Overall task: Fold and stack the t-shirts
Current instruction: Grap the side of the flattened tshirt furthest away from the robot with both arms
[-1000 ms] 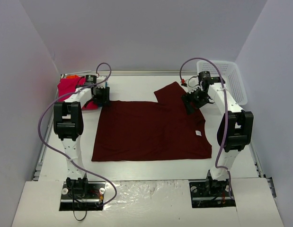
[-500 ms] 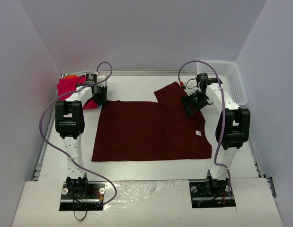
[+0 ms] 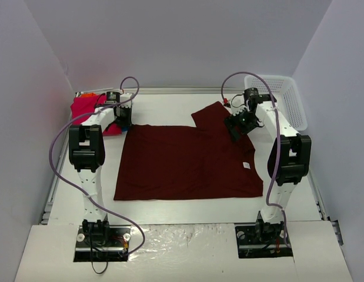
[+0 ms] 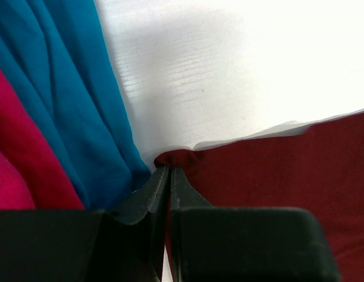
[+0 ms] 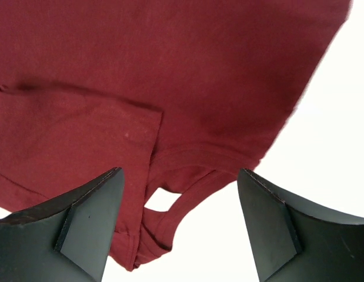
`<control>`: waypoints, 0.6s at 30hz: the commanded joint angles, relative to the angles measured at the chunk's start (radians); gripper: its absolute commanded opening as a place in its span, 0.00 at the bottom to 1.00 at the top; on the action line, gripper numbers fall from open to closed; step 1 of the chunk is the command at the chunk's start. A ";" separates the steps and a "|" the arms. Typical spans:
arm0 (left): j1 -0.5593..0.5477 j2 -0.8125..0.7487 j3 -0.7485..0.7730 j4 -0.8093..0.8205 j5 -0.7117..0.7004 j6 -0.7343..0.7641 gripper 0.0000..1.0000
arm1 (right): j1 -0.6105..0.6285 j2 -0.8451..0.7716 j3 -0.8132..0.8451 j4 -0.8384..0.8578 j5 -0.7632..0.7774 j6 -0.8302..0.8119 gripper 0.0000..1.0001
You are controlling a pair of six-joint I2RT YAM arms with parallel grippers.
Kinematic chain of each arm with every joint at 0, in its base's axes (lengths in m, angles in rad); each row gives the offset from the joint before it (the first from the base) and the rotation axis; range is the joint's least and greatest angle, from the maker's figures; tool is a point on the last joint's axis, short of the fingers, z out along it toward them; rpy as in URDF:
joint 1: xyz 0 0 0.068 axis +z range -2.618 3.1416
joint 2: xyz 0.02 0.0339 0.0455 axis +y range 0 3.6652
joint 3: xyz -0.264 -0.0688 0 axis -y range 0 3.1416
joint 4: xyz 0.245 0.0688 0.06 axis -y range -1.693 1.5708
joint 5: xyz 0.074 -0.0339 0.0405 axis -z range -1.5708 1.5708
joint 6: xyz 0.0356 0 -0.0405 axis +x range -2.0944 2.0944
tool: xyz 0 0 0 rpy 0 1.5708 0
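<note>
A large dark maroon t-shirt [image 3: 187, 161] lies spread on the white table, one sleeve [image 3: 212, 114] sticking out at the far side and a small white label [image 3: 247, 165] near its right edge. My left gripper [image 3: 124, 121] is shut on the shirt's far left corner [image 4: 177, 157]. My right gripper [image 3: 236, 126] is open above the shirt's far right part, its fingers [image 5: 87, 223] either side of the neck band [image 5: 187, 191]. A bright pink shirt [image 3: 87, 108] and a teal shirt [image 4: 76, 106] lie bunched at the far left.
A white plastic mesh basket [image 3: 283, 100] stands at the far right corner. Grey walls close in the table on three sides. Bare white table [image 3: 170, 108] shows beyond the maroon shirt.
My left gripper has moved a little toward the far side at the shirt's corner. My right gripper has shifted slightly left and farther over the sleeve area.
</note>
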 commanded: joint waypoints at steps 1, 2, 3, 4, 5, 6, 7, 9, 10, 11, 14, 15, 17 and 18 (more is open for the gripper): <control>0.007 -0.078 -0.027 0.013 0.005 0.000 0.02 | -0.005 0.007 0.109 -0.023 -0.012 0.010 0.74; 0.006 -0.091 -0.033 0.017 0.005 -0.003 0.02 | -0.007 0.015 0.132 -0.026 -0.015 0.015 0.74; 0.006 -0.104 -0.045 0.023 0.003 -0.007 0.02 | -0.008 0.024 0.155 -0.023 -0.019 0.024 0.74; 0.006 -0.117 -0.051 0.033 0.003 -0.008 0.02 | -0.008 0.044 0.198 -0.022 -0.022 0.024 0.74; 0.006 -0.141 -0.057 0.038 0.002 -0.010 0.02 | -0.010 0.061 0.222 -0.020 -0.024 0.024 0.74; 0.007 -0.155 -0.063 0.041 -0.003 -0.010 0.02 | -0.010 0.078 0.250 -0.022 -0.033 0.030 0.74; 0.006 -0.178 -0.074 0.050 -0.004 -0.011 0.02 | -0.010 0.117 0.310 -0.023 -0.036 0.041 0.74; 0.004 -0.207 -0.086 0.055 -0.010 -0.010 0.02 | -0.013 0.183 0.411 -0.026 -0.065 0.056 0.74; 0.006 -0.207 -0.093 0.058 -0.011 -0.010 0.02 | -0.011 0.207 0.411 -0.026 -0.079 0.064 0.74; 0.006 -0.229 -0.099 0.061 -0.009 -0.004 0.02 | -0.011 0.230 0.480 -0.026 -0.094 0.071 0.74; 0.006 -0.261 -0.123 0.081 -0.012 0.013 0.02 | -0.013 0.325 0.615 -0.023 -0.150 0.107 0.70; 0.006 -0.266 -0.126 0.086 -0.021 0.019 0.02 | -0.011 0.348 0.647 -0.022 -0.157 0.116 0.70; 0.004 -0.276 -0.140 0.089 -0.021 0.033 0.02 | -0.013 0.409 0.721 -0.010 -0.167 0.140 0.70; 0.006 -0.276 -0.143 0.089 -0.023 0.038 0.02 | -0.013 0.446 0.741 0.001 -0.167 0.148 0.70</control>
